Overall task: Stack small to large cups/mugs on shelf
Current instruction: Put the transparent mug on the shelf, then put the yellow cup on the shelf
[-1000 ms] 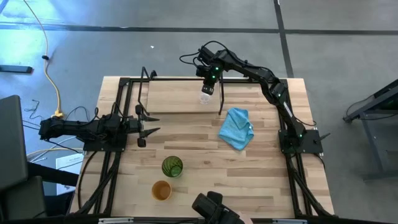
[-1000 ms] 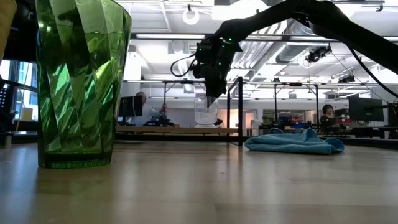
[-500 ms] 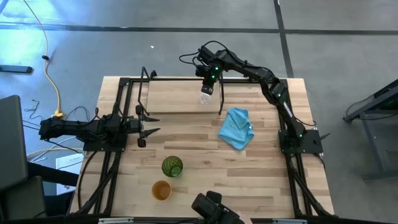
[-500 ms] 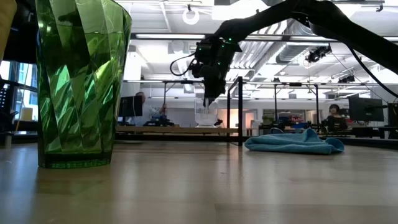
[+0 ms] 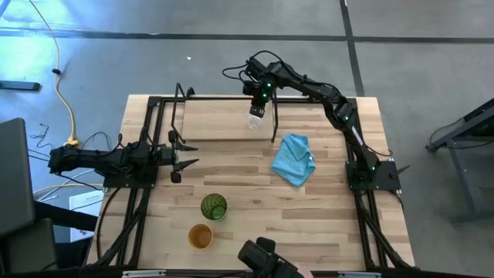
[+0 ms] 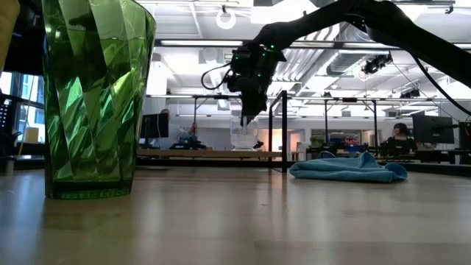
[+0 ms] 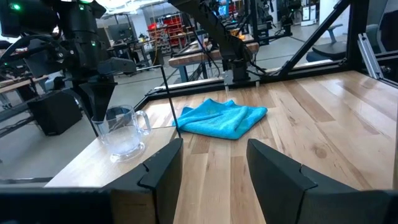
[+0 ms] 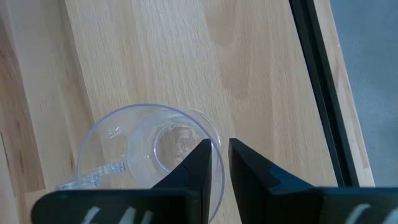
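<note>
A small clear glass mug (image 8: 149, 146) stands upright on its base on the light-wood shelf (image 5: 216, 120) at the table's far side. My right gripper (image 8: 221, 158) points steeply down over it, slightly open. One finger is inside the mug's rim and the other outside. The green cup (image 5: 214, 207) and the orange-tan cup (image 5: 201, 235) stand on the table near its front edge. At the table's left, my left gripper (image 7: 211, 168) points level to the right across the table, open with nothing between its fingers. My right gripper comes from above, slanting down, with its fingers (image 8: 202, 163) on either side of the mug's rim (image 8: 217, 146), on the side away from the handle. A narrow gap shows between them. I cannot tell whether either finger touches the glass.
A light blue cloth (image 5: 293, 160) lies crumpled on the table right of the shelf. A black rod upright (image 5: 274, 123) stands close beside the mug. Black frame rails run along the table's left and right sides. Bare wood lies between the shelf and the two front cups.
</note>
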